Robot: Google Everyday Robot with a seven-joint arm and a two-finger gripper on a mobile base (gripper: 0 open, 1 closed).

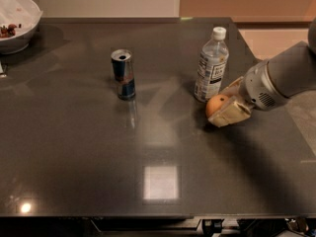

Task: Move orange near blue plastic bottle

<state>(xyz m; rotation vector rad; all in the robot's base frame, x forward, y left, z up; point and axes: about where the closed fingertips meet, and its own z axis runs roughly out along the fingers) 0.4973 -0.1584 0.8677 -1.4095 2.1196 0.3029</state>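
The orange (215, 104) is held between the beige fingers (228, 116) of my gripper (220, 106), at the right of the dark table, at or just above its surface. The gripper is shut on the orange, and the grey arm comes in from the right edge. The blue plastic bottle (211, 65), clear with a white cap and a white label, stands upright just behind and slightly left of the orange, a short gap away.
A blue and silver can (123, 74) stands upright left of centre. A white bowl (19, 31) with some food sits at the far left corner. The table's right edge (291, 127) runs under the arm.
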